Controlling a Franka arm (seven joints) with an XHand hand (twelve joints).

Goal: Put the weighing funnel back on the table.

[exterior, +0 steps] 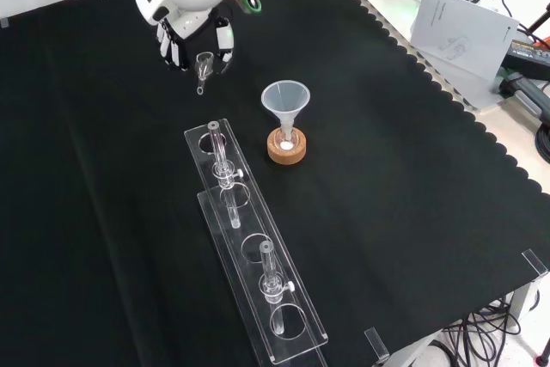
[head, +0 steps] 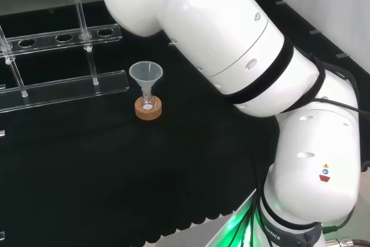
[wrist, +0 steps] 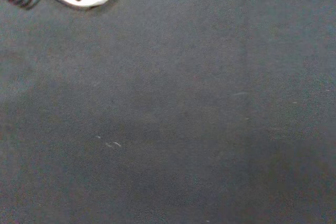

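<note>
Weighing funnel (exterior: 204,66) hangs stem-down among the curled fingers (exterior: 225,40) of the hand (exterior: 191,39), which grip its cup, over the black cloth (exterior: 412,178). From it, the funnel (exterior: 285,102) on its cork ring (exterior: 286,152) stands at four o'clock and the clear rack (exterior: 245,272) at six.

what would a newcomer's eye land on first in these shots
Probably the arm, whose big white links take up the right of the head view. Next, the black and white hand at the top of the front view, pinching a clear weighing funnel. Then the funnel standing in its flask on a cork ring mid-cloth, beside a clear rack.
</note>
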